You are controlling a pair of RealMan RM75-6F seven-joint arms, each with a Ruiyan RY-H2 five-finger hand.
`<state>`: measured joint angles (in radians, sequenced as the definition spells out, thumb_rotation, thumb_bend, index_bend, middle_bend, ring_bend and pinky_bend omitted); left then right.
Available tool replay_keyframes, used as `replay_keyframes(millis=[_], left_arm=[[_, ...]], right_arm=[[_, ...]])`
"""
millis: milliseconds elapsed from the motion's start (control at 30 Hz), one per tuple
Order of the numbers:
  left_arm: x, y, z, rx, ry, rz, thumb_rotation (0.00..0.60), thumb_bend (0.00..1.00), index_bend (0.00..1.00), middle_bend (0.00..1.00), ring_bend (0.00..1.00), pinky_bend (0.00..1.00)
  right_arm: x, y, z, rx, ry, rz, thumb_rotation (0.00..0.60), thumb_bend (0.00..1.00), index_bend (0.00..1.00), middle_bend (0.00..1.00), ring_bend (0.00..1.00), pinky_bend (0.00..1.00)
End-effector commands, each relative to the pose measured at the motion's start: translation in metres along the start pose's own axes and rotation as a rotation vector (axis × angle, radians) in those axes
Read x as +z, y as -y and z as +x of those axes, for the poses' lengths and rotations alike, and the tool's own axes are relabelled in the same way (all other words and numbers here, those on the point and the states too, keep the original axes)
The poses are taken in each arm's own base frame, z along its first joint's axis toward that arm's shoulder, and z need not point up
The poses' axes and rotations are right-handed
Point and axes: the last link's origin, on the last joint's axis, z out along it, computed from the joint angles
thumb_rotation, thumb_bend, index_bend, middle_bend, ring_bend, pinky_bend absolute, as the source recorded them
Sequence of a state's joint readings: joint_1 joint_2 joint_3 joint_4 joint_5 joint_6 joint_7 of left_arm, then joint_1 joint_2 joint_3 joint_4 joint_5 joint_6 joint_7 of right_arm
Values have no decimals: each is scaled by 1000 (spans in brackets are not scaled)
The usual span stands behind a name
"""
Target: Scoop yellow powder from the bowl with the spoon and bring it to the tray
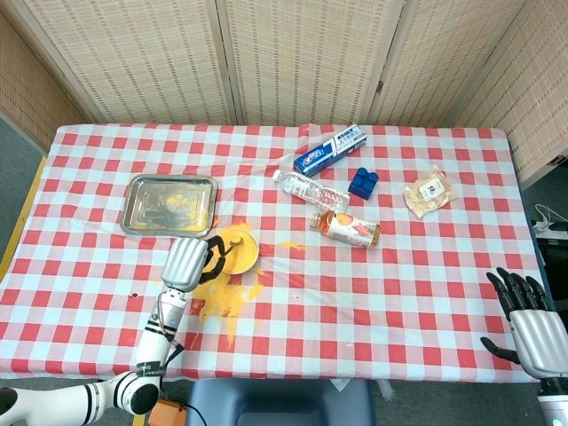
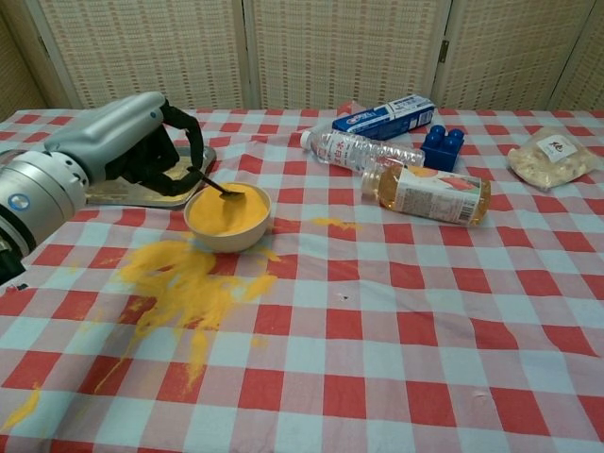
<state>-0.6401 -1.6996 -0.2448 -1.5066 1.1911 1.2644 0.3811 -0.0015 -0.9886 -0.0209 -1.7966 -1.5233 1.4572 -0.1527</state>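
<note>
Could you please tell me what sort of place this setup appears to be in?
Probably an indoor robot test or data-collection room, not a real kitchen: a table under a red checked cloth, woven folding screens behind it as a backdrop, and unrelated props such as a toothpaste box and blue block.
</note>
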Motion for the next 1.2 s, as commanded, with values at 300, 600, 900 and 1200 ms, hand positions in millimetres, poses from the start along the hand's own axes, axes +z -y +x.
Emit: replay_keyframes(millis=[300,600,900,1200], left_arm=[[-10,1,7,-45,102,26,600,793,845,1000,1000,1000],[-14,-8,16,-71,40,-19,600,795,845,1000,1000,1000],[-19,-9,14,-86,110,-13,600,797,845,1000,1000,1000],[-12,0,15,-79,120,37,600,797,845,1000,1000,1000]], right_arm=[[-1,1,-1,-2,2,5,600,65,0,0,0,0],[-2,2,0,0,-4,11,600,66,0,0,0,0],[-3,2,0,1,-2,15,600,65,0,0,0,0],[-3,2,0,1,0,16,600,65,0,0,0,0]])
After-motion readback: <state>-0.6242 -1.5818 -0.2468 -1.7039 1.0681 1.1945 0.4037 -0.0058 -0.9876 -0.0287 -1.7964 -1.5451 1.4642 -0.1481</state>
